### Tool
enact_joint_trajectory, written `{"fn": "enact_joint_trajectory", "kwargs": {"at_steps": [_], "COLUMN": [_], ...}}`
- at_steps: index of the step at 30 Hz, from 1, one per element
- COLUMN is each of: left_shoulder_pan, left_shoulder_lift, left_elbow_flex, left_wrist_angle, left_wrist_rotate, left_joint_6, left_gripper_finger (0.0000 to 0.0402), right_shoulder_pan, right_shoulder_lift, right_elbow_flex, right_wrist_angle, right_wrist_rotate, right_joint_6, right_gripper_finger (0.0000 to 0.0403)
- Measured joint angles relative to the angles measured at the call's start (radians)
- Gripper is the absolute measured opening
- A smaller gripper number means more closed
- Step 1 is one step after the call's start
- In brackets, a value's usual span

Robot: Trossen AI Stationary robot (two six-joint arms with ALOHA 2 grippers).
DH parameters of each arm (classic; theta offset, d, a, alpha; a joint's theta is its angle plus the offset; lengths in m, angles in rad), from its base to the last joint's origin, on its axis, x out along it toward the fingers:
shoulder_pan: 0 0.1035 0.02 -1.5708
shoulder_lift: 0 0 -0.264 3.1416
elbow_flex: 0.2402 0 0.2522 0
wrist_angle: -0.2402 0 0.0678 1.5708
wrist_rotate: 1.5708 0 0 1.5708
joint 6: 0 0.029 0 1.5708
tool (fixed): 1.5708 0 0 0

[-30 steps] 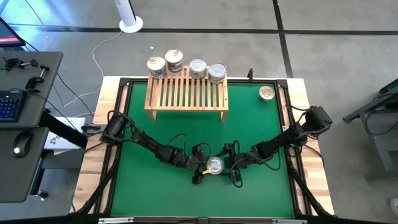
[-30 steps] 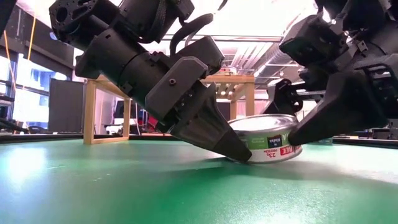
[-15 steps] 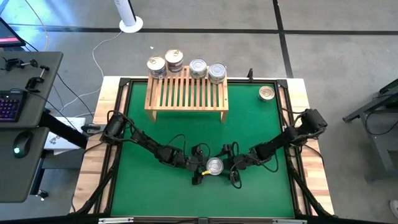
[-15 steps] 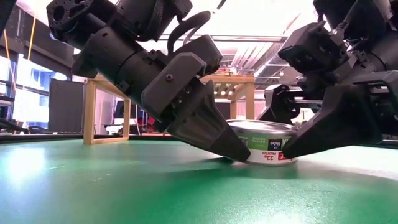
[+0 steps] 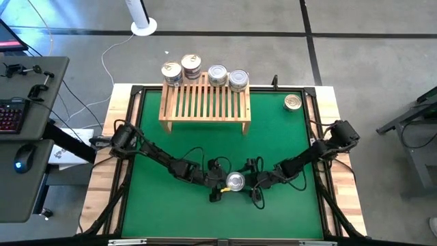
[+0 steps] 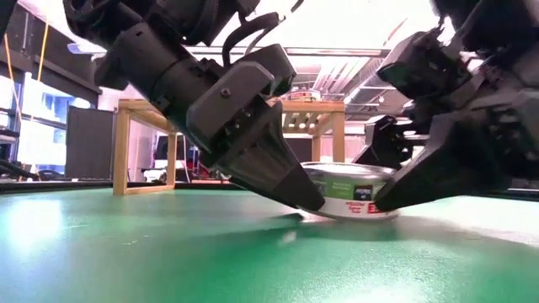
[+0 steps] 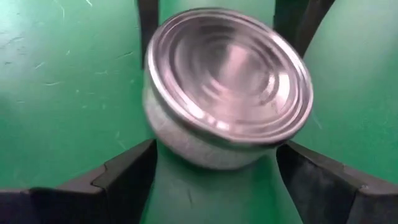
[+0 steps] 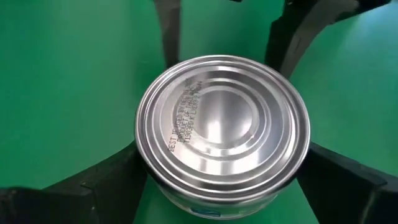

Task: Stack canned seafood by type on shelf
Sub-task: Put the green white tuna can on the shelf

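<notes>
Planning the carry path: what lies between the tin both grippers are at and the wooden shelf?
Only bare green mat lies between the tin and the shelf, per the high view.

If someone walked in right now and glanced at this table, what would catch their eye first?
Both arms meet low at the near middle of the green mat, the left gripper and right gripper flanking one silver tin from either side with jaws spread. Behind them, four stacks of tins line the far edge of the wooden shelf. One gold tin sits alone at the far right corner.
</notes>
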Motion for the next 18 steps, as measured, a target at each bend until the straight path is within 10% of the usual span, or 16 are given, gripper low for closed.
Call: {"fn": "enact_joint_trajectory", "kwargs": {"at_steps": [18], "left_shoulder_pan": [-0.120], "left_shoulder_lift": [-0.022], "left_elbow_flex": [-0.001], "left_wrist_angle": [-0.139], "left_wrist_rotate": [-0.158], "left_joint_6": [-0.103], "left_gripper_finger": [0.0313], "right_shoulder_pan": [0.104], "right_shoulder_lift": [-0.314], "right_elbow_flex": [-0.002], "right_wrist_angle": [-0.333], "right_wrist_rotate": [0.139], "right_joint_6": [0.101], "right_gripper_finger": [0.0356]}}
